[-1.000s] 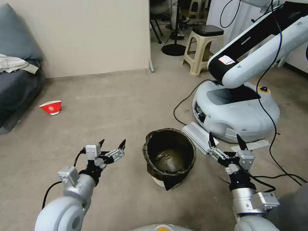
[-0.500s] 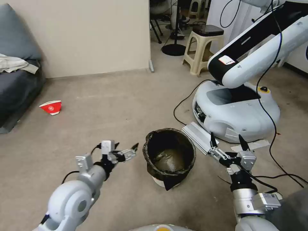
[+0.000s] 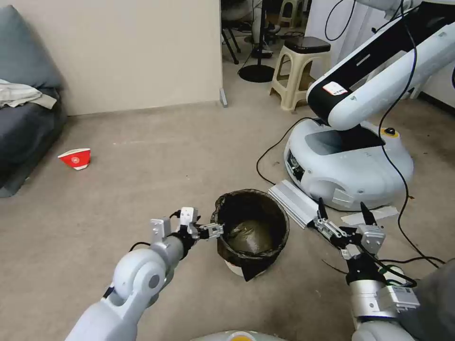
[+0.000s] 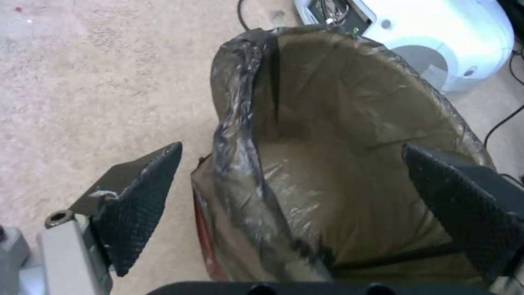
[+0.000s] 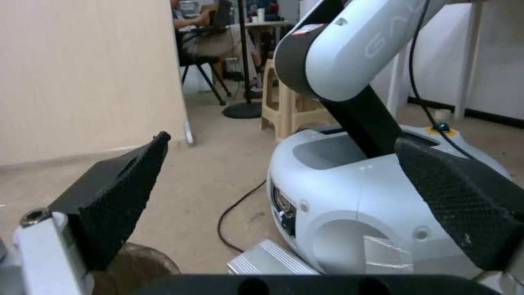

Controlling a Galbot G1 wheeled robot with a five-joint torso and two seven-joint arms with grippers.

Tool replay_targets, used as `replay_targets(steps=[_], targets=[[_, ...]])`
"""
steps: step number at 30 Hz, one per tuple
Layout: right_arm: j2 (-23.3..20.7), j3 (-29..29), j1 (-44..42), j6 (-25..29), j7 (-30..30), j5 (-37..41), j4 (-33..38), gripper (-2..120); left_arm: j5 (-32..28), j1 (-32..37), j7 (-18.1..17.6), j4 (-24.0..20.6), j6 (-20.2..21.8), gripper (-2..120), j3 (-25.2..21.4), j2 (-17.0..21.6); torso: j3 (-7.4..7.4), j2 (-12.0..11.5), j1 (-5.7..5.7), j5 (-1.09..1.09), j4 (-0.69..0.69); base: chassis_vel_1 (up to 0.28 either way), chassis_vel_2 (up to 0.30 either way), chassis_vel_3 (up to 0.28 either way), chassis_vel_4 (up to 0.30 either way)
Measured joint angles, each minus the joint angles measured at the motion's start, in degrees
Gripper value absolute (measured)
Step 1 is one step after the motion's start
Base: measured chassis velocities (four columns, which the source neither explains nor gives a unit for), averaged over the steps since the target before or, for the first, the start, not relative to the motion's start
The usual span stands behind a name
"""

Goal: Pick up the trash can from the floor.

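Standing upright on the floor [image 3: 189,142], the trash can [image 3: 250,228] sits just in front of the robot, its crinkled dark bag folded over the rim and hanging down the side; a strip of the can's white body shows at its base toward the robot. The left claw [image 3: 215,230] has its fingers apart and is at the can's left rim; in the left wrist view the two black textured fingers [image 4: 143,192] straddle that rim, one outside over the floor, the other over the bag-lined inside [image 4: 338,164]; whether either pad touches the bag cannot be told. The right claw [image 3: 345,212] is held above the floor to the right of the can, well apart from it, fingers spread wide and pointing up and away; in the right wrist view its fingers [image 5: 117,192] frame another robot's white base [image 5: 376,205], and the can's rim shows at the lower corner [image 5: 136,266]. That other robot's round base [image 3: 348,161] stands beyond and to the right of the can, with a ribbed grey metal block [image 3: 294,202] lying between them, near the can's far right rim; a black cable [image 3: 270,151] snakes across the floor beside it; a small red bowl [image 3: 76,158] lies well off to the left, near a dark sofa [image 3: 23,128]; a beige stool [image 3: 298,71] stands farther back.
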Motion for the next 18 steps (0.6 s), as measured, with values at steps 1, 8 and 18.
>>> replay_targets(steps=[1, 8, 18], targets=[[0.0, 0.1, 0.0, 0.0, 0.1, 0.0, 0.0, 100, -0.2, -0.8, -0.4, 0.6, 0.1, 100, 0.5, -0.2, 0.0, 0.0, 0.0, 0.0, 0.0, 0.0, 0.0, 0.0, 0.0], [0.0, 0.6, -0.2, 0.0, 0.4, 0.0, 0.0, 100, -1.4, -3.6, -2.0, 2.5, 0.8, 100, 2.9, -0.6, 0.0, 0.0, 0.0, 0.0, 0.0, 0.0, 0.0, 0.0, 0.0], [0.0, 1.0, -0.2, -0.1, 0.6, 0.1, 0.0, 100, -1.3, -7.1, -6.5, 5.7, 1.9, 100, 6.6, -2.4, 0.0, 0.0, 0.0, 0.0, 0.0, 0.0, 0.0, 0.0, 0.0]])
